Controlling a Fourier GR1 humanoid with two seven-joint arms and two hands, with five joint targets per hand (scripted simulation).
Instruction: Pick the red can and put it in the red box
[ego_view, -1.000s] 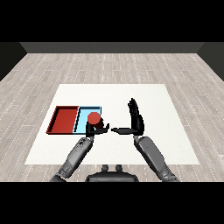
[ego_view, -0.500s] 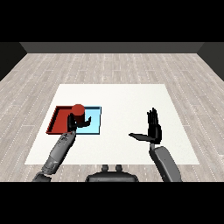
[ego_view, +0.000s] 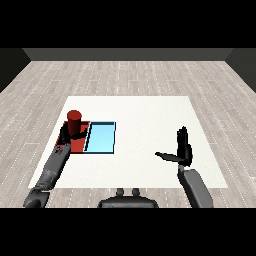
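The red can (ego_view: 74, 122) stands upright over the red tray (ego_view: 79, 144), at the tray's far part. My left hand (ego_view: 66, 136) is curled round the can's lower half from the near side, and the hand hides that part of the can. Whether the can's base rests on the tray floor is hidden by the hand. My right hand (ego_view: 182, 151) hovers open over the right side of the white table (ego_view: 150, 115), its fingers straight up and its thumb pointing left, holding nothing.
A light blue tray (ego_view: 102, 137) lies right beside the red tray, on its right. My left forearm (ego_view: 50, 172) runs along the table's left edge. My right forearm (ego_view: 196, 187) comes in from the lower right.
My left hand has carried the red can further left, from above the boundary of the two trays to over the red tray. My right hand has drawn a little further right and nearer.
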